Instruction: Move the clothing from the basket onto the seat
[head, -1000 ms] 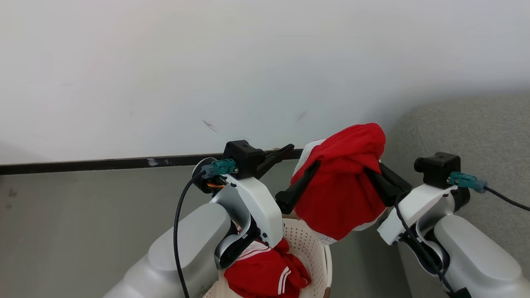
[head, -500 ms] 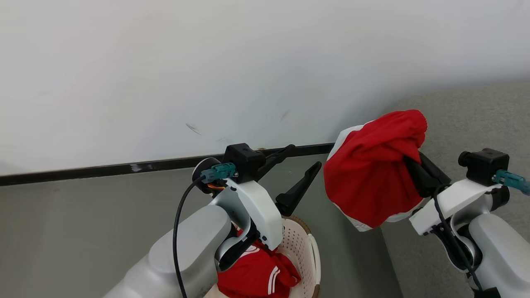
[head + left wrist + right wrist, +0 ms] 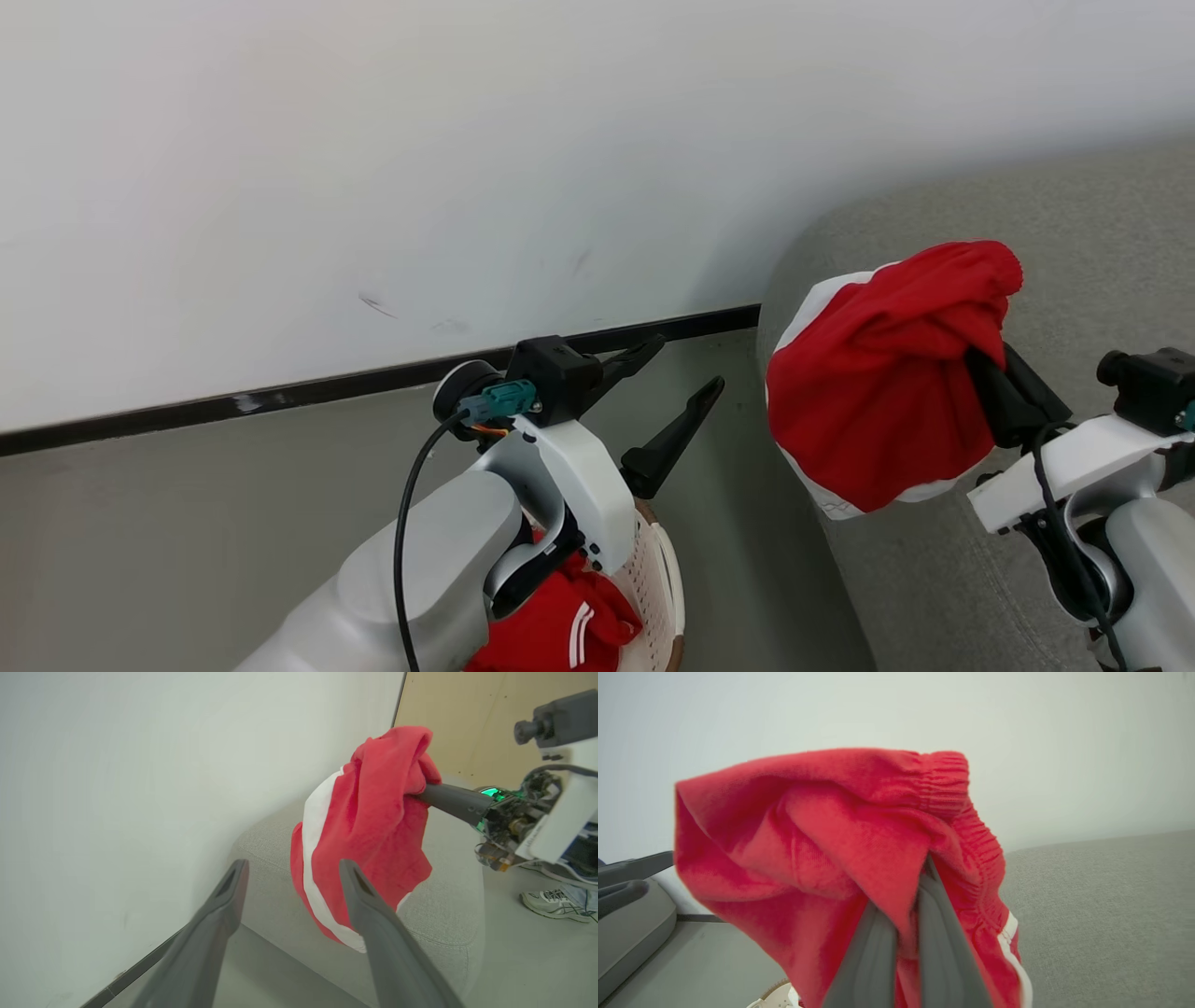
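Garment (image 3: 878, 401) (red, white-trimmed) pinched in right jaws above seat (image 3: 1083, 205) edge | left jaws wide apart, empty

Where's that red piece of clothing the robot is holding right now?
The red garment hangs at the head view's right, pinched in the right gripper above the grey seat's left edge, away from the basket.

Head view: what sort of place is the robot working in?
Probably an indoor room staged like a home corner, perhaps a test space: a grey fabric sofa seat against a plain white wall with a dark baseboard, a laundry basket holding red clothing, and a bare plywood panel.
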